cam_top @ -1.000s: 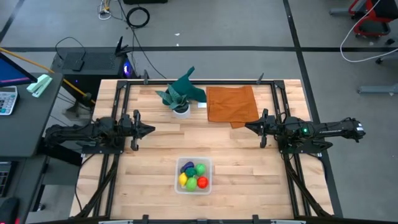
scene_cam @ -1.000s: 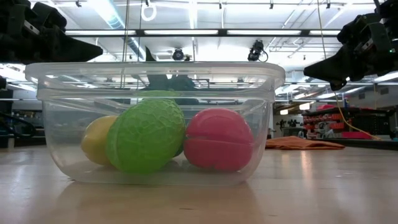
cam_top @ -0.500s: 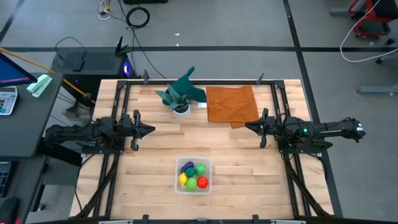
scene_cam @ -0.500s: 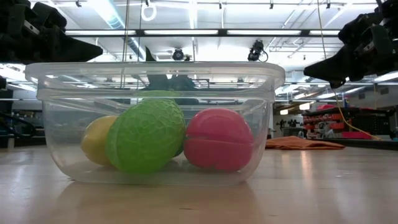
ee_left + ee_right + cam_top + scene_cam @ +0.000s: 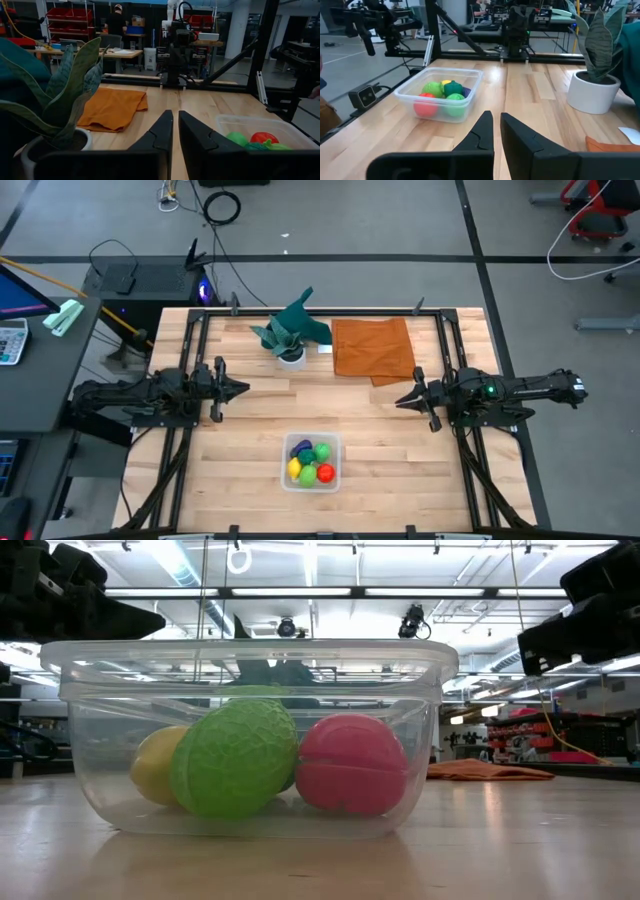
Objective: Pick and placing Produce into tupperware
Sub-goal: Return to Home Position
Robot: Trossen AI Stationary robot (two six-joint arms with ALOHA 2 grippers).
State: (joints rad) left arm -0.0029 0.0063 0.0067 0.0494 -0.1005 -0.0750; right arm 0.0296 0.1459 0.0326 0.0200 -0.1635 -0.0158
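**A:** With both arms parked at their own sides, where's the tupperware?

**B:** The tupperware [image 5: 312, 436] is on the tabletop [image 5: 390, 465] near the front edge. It sits about midway between the arms and well apart from both grippers.

**A:** Produce?

**B:** The produce [image 5: 311, 463] is all inside, packed together. From above I see a red piece [image 5: 326, 472], a yellow piece [image 5: 294, 470], a light green piece [image 5: 308, 475], a dark green piece [image 5: 305, 455] and a purple piece [image 5: 300, 445]. In the low view, light green and red are up against the near wall, with yellow behind them to one side.

**A:** Gripper state?

**B:** The left gripper [image 5: 240, 389] has its fingers drawn in to a thin slit and holds nothing. It hangs above the tabletop on the left side and points toward the other arm. The right gripper [image 5: 402, 400] is the same, a thin slit and empty, and it's near the front corner of the orange cloth [image 5: 372, 345]. In the low view both are above the box rim.

**A:** Anything else on the tabletop?

**B:** A potted plant [image 5: 290, 330] sits at the back edge, just beside the cloth.
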